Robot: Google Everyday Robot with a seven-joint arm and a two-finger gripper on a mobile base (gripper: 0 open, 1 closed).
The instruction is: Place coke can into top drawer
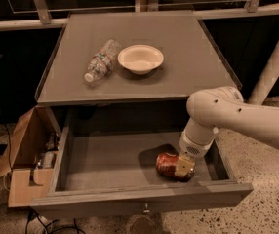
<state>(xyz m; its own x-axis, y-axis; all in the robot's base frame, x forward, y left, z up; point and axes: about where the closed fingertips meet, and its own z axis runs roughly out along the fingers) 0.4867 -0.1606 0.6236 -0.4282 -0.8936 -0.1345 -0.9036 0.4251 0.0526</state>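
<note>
Red coke can [166, 162] on its side in open top drawer [105, 160], near right corner.
Glossy red body, darker end facing left; at its right end an open pincer [181, 168] reaching down from right.

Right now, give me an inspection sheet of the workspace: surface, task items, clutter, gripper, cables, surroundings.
Surface: grey cabinet top, flat, holding two items.
Job's things: top drawer pulled open; coke can lying on its side on the drawer floor, right front.
Clutter: plastic bottle lying on the cabinet top, white bowl beside it.
Gripper: gripper down inside the drawer, at the can's right end.
Cables: dark cables on the floor at front left.
Surroundings: open cardboard box left of the drawer, speckled floor, white post at right.
</note>
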